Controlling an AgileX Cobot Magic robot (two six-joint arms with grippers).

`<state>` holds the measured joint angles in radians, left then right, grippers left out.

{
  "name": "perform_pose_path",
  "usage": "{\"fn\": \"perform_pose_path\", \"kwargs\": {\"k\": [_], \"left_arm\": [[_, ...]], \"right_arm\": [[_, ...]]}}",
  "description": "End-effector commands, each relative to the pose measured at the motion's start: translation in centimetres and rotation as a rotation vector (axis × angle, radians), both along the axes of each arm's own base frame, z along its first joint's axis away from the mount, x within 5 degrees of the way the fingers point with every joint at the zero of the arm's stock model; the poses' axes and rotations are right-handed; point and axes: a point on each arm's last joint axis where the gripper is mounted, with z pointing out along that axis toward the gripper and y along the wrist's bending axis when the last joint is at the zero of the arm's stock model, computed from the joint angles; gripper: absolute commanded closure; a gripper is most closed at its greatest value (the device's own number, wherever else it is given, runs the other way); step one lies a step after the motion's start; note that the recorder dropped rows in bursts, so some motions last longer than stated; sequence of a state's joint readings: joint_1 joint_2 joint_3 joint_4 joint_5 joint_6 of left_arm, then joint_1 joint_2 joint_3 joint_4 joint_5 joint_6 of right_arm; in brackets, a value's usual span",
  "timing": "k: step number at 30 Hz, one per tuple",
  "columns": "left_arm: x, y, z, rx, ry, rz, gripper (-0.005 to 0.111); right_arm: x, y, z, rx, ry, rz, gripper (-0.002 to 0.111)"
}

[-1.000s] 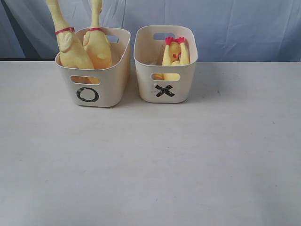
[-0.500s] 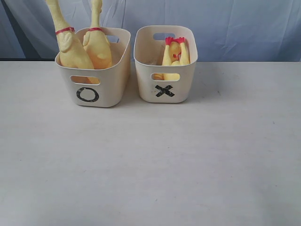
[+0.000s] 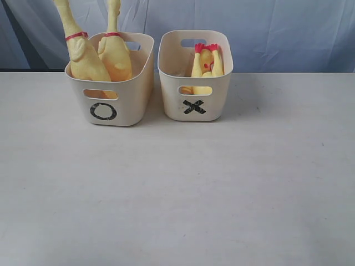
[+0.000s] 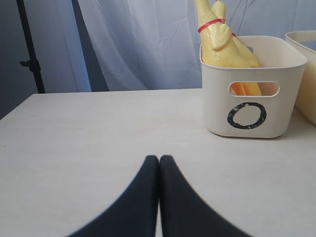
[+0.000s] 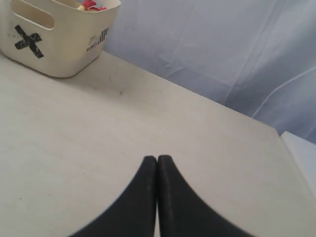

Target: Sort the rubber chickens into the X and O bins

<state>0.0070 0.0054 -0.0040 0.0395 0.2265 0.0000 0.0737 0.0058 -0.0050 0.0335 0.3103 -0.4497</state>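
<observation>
Two rubber chickens (image 3: 83, 58) are stood neck-up in the O bin (image 3: 130, 97). Red-footed chicken legs (image 3: 206, 62) are seen in the X bin (image 3: 219, 94), just beside the O bin. Left gripper (image 4: 159, 163) and right gripper (image 5: 157, 163) are pressed together, nothing held.

Open table (image 3: 177, 194) before both bins (image 3: 132, 97)
</observation>
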Motion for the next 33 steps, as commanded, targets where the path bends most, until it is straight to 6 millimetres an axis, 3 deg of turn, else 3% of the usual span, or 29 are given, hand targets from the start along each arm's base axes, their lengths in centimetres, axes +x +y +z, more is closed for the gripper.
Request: {"fn": "perform_pose_path", "kwargs": {"k": [1,6,33], "left_arm": [[-0.02,0.01,-0.07,0.003,-0.005,0.001,0.106],[-0.02,0.01,-0.07,0.003,-0.005,0.001,0.106],[-0.02,0.01,-0.09,0.004,-0.003,0.001,0.106]], "right_arm": [[0.00,0.00,-0.03,0.105,-0.004,-0.024,0.109],[-0.01,0.03,-0.05,0.314,0.016,-0.067,0.109],[-0.02,0.06,-0.08,0.324,0.021,-0.068,0.109]]}}
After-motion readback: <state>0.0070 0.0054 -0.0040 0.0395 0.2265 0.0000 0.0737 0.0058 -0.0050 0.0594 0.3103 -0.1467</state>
